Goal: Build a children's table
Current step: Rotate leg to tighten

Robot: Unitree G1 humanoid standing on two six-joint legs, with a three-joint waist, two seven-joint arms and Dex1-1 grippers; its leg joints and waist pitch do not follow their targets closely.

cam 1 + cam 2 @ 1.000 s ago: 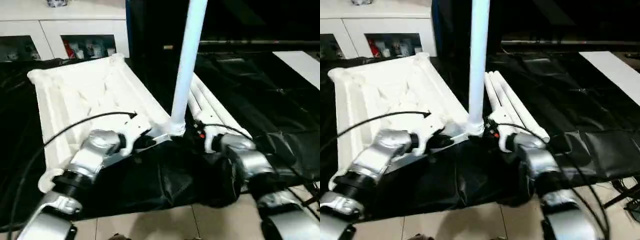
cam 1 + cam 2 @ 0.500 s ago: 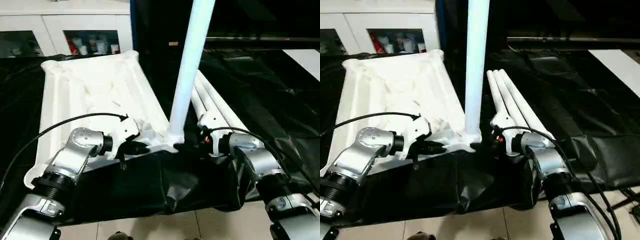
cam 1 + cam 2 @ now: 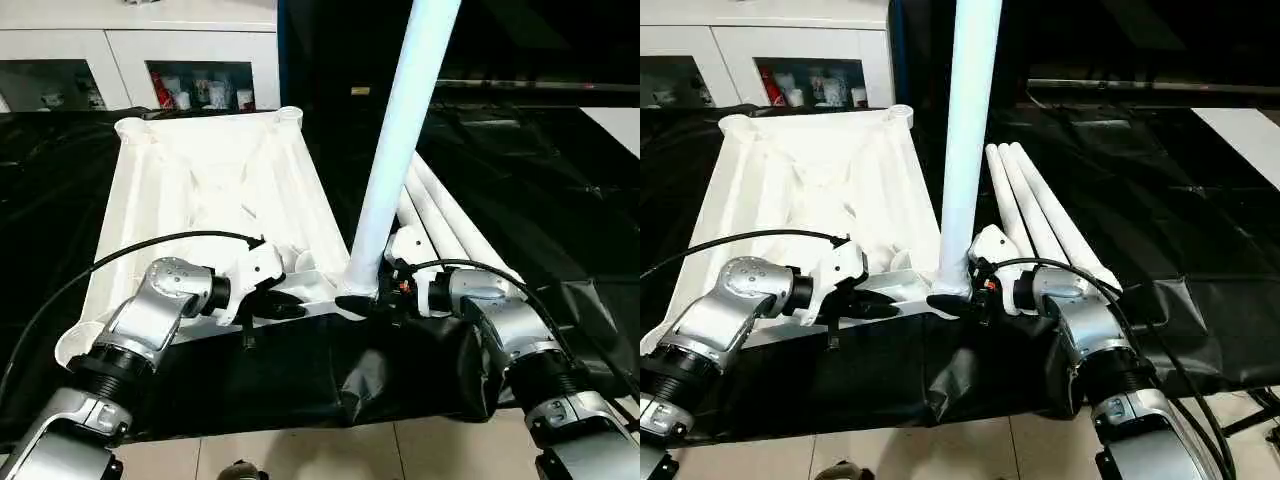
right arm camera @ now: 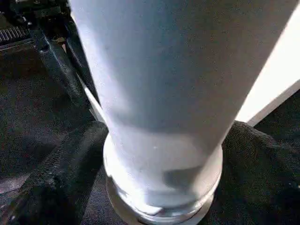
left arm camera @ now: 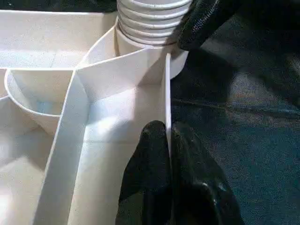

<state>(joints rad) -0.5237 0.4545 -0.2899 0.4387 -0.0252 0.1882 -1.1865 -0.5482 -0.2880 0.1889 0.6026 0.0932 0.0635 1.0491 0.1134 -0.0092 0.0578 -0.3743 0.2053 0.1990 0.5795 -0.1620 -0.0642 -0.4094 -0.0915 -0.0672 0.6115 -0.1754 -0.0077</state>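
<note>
The white tabletop (image 3: 205,185) lies upside down on the black-covered work table, rim up. One white leg (image 3: 405,130) stands upright in its near right corner socket (image 5: 140,56). Three more legs (image 3: 455,225) lie side by side just right of the tabletop. My left gripper (image 3: 285,308) is shut on the near rim (image 5: 166,89) beside that socket, one finger on each side of the thin wall. My right gripper (image 3: 365,303) is shut on the foot of the upright leg (image 4: 164,93), with black fingers (image 4: 61,173) on both sides of its collar.
A white cabinet with glass doors (image 3: 150,60) stands behind the table. The black cover hangs over the near edge above a tiled floor (image 3: 300,450). A white panel (image 3: 1250,140) lies at the far right. Black cables (image 3: 120,255) loop over both forearms.
The head camera has tilted, shifting the whole picture to the right. My right gripper's fingers have moved in around the foot of the upright leg. My left gripper stays on the rim.
</note>
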